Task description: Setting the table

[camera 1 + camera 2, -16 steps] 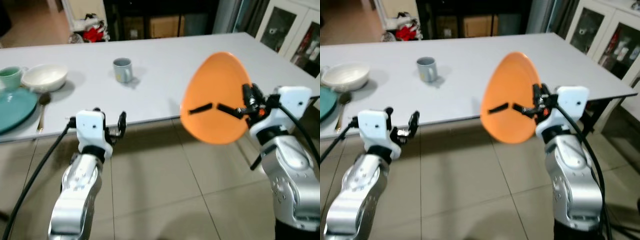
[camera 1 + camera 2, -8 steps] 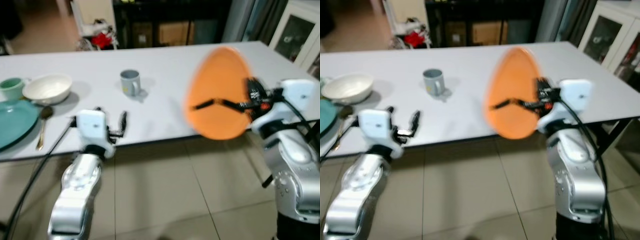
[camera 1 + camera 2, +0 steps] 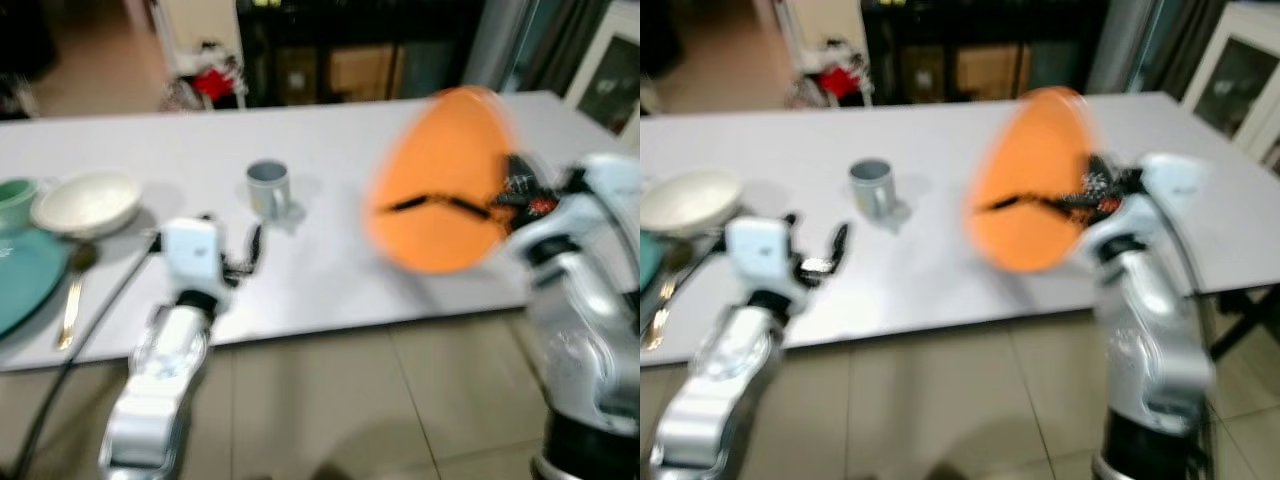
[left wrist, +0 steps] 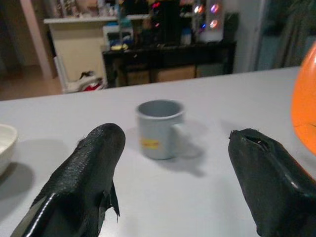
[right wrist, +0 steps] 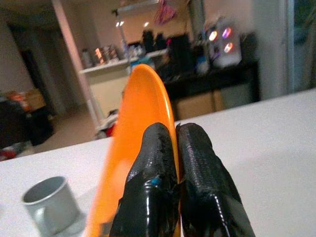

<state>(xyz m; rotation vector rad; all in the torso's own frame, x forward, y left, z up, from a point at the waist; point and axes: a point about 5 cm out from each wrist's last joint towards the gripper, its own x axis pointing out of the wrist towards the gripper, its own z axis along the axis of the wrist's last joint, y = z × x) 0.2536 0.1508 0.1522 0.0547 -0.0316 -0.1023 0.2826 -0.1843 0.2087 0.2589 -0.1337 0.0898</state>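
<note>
While the head views are blurred, an orange plate [image 3: 440,180] is seen clamped on edge by the right gripper [image 5: 177,163], whose two black fingers [image 5: 148,168] are pressed together on the plate's rim, one on each face. The plate is held upright above the near part of the grey table [image 3: 330,290], off its surface. The left gripper [image 4: 173,182] is held over the table's near edge with its fingers [image 4: 84,173] spread wide apart and nothing between them; a grey mug [image 4: 158,129] stands on the table beyond the gap, in line with it, and is not touched. Toward the robot's left on the same table, a white bowl [image 3: 88,200] is seen just beside a teal plate [image 3: 22,280], with a green cup [image 3: 12,198] at the frame's edge and a spoon [image 3: 72,300] laid between the bowl and the table's near edge. Dark furniture [image 4: 168,59] is made out beyond the table's far side.
</note>
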